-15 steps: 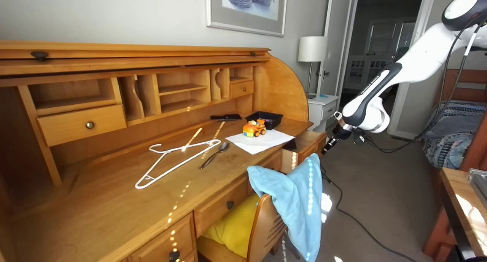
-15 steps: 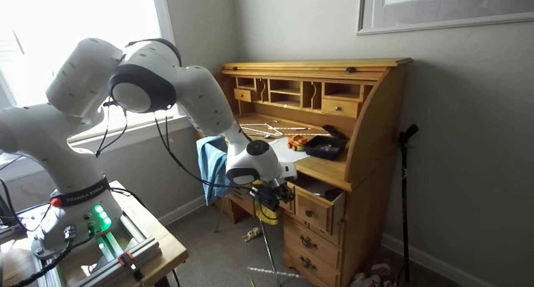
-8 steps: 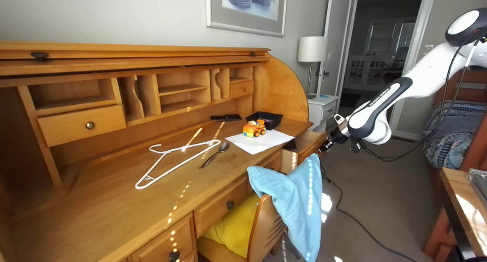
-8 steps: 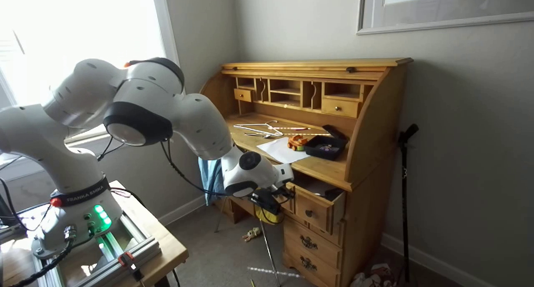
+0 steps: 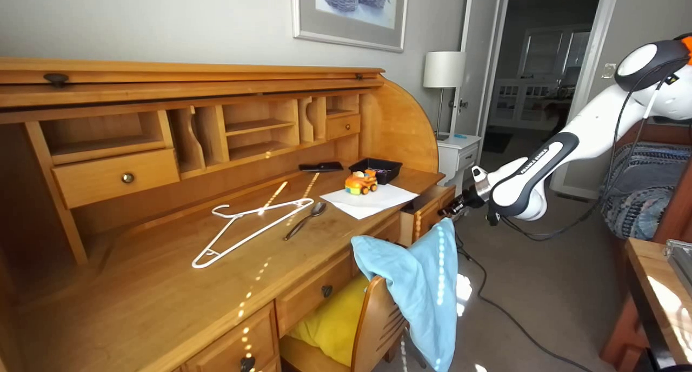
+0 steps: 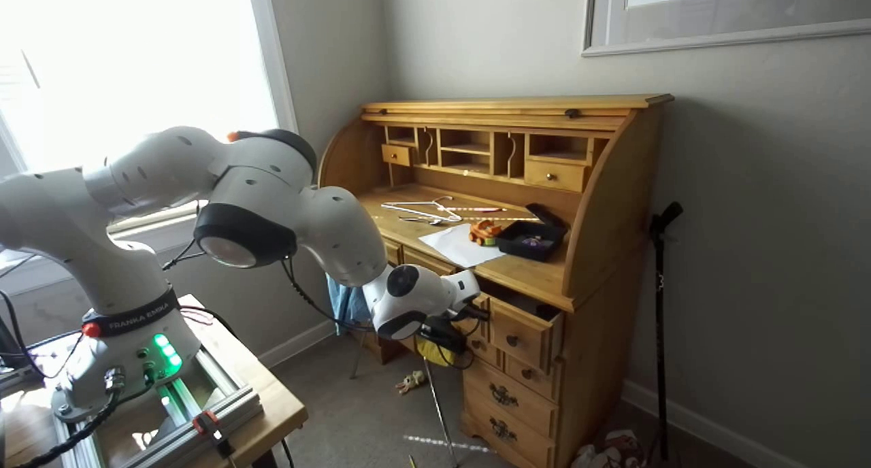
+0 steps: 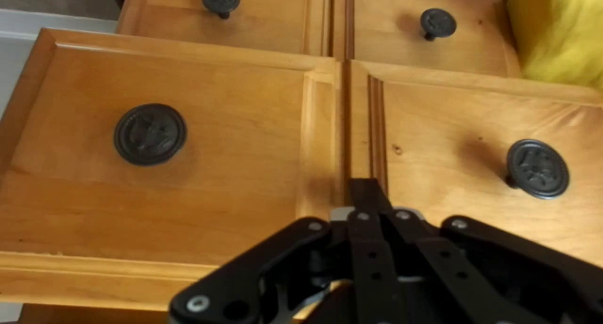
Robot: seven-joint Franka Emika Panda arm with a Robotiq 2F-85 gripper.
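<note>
Since the earlier frame, the upper drawer (image 6: 524,326) under the counter (image 6: 520,272) had slid inward, though not fully; empty jaws stood closed at its edge, contact unclear. Pushing nearer its knob (image 7: 150,134) seemed steadier.

both exterior views: desk (image 5: 184,296) shared, from opposite ends | wrist view: close, facing drawer fronts (image 7: 226,187)

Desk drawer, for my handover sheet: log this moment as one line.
drawer: partly open | tool: shut, nothing held, close to drawer | contact: cannot tell
</note>
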